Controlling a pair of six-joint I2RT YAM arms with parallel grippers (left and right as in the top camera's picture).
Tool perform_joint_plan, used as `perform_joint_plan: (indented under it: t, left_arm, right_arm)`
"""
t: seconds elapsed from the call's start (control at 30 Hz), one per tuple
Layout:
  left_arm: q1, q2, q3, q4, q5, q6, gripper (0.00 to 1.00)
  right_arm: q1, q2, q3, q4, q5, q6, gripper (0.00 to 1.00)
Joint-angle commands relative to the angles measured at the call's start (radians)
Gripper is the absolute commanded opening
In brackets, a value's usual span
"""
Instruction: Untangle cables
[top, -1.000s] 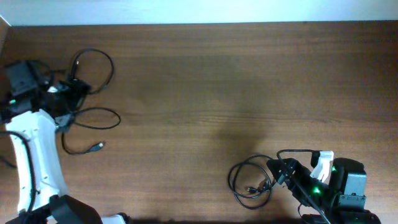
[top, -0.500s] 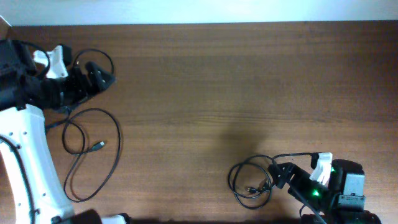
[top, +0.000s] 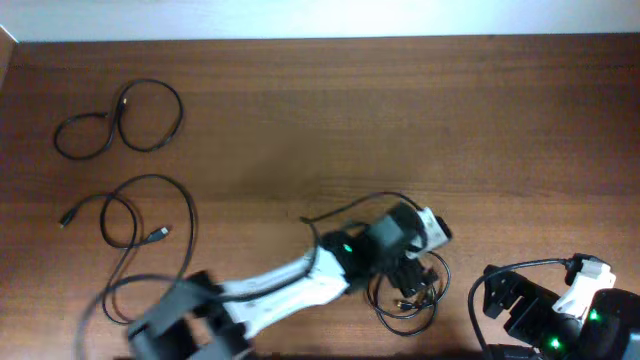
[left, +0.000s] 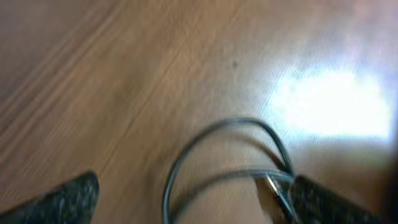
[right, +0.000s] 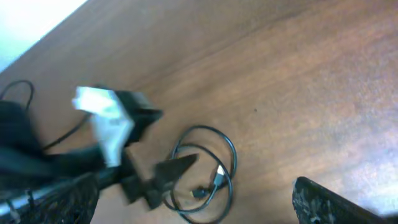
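Stretches the left gripper (left: 193, 205) across to the near middle of the table (top: 300, 130), pads wide apart and empty, straddling a loop of the coiled cable (top: 405, 302), likely to close on 1 strand and draw it out. Holds the right gripper (top: 503, 300) high at the near right, just beside that coil, equally wide and empty, probably to give room. Leaves the figure-8 cable (top: 120, 118) and the long looped cable (top: 150, 225) well apart at the left, with only the coil's overlapping turns, its plug (left: 272, 182) and the right arm's thicker wire (top: 520, 266) as likely snags.
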Motion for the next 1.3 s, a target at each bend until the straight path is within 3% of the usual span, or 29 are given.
perform_joint_plan:
  t: [0.0, 0.03, 0.1, 0.17, 0.2, 0.37, 0.47, 0.53, 0.6, 0.67, 0.77, 0.83, 1.03, 1.1, 1.2, 1.23, 1.27]
  left_arm:
    - [-0.068, 0.176, -0.009, 0.106, -0.116, 0.045, 0.87]
    - [-0.081, 0.216, -0.009, 0.131, -0.116, 0.091, 0.84]
    - [-0.092, 0.293, -0.009, 0.201, -0.169, 0.159, 0.62]
    - [-0.092, 0.301, -0.009, 0.214, -0.219, 0.159, 0.24]
    - [-0.092, 0.3, -0.008, 0.223, -0.272, 0.159, 0.0]
    - [-0.078, 0.234, 0.031, 0.225, -0.861, 0.159, 0.0]
    - [0.038, 0.013, 0.046, 0.251, -0.892, 0.159, 0.0]
    - [0.168, -0.113, 0.046, 0.301, -0.794, 0.159, 0.0]
    - [0.366, -0.202, 0.046, 0.319, -0.55, 0.159, 0.0]
    - [0.539, -0.208, 0.046, 0.356, -0.438, 0.155, 0.0]
    - [0.732, -0.184, 0.046, 0.413, -0.431, 0.113, 0.0]
    - [0.848, -0.116, 0.046, 0.448, -0.264, 0.101, 0.0]
    - [1.017, 0.241, 0.047, 0.615, -0.211, 0.038, 0.0]
    - [1.056, 0.315, 0.048, 0.621, -0.211, -0.059, 0.0]
    - [1.071, 0.355, 0.048, 0.604, -0.088, -0.082, 0.0]
    - [1.071, 0.355, 0.048, 0.615, -0.069, -0.082, 0.11]
    - [1.071, 0.342, 0.05, 0.63, -0.069, -0.082, 0.76]
  right_arm:
    - [0.005, 0.0, 0.011, -0.033, 0.012, -0.018, 0.99]
    - [0.005, 0.0, 0.011, -0.047, 0.012, -0.018, 0.99]
    - [0.005, 0.0, 0.01, -0.087, 0.009, -0.018, 0.99]
    - [0.005, 0.0, 0.01, -0.107, 0.009, -0.018, 0.99]
    - [0.005, 0.0, 0.01, -0.108, 0.009, -0.018, 0.99]
    - [0.005, 0.0, 0.01, -0.108, 0.009, -0.018, 0.99]
    - [0.005, 0.0, 0.006, -0.108, 0.009, -0.018, 0.99]
    - [0.005, 0.0, 0.006, -0.106, 0.009, -0.018, 0.99]
    - [0.005, 0.0, 0.006, -0.106, 0.009, -0.018, 0.99]
    - [0.005, 0.0, 0.006, -0.106, 0.01, -0.018, 0.99]
    - [0.005, 0.0, 0.006, -0.101, 0.009, -0.017, 0.99]
    - [0.005, 0.0, 0.006, -0.093, 0.009, -0.013, 0.99]
    - [0.005, 0.0, 0.006, -0.079, 0.008, 0.018, 0.98]
    - [0.005, 0.0, 0.006, -0.062, 0.008, 0.04, 0.99]
    - [0.005, 0.0, 0.006, -0.033, 0.009, 0.04, 0.99]
    - [0.005, 0.0, 0.006, -0.026, 0.009, 0.04, 0.99]
    - [0.005, 0.0, 0.006, -0.027, 0.008, 0.04, 0.99]
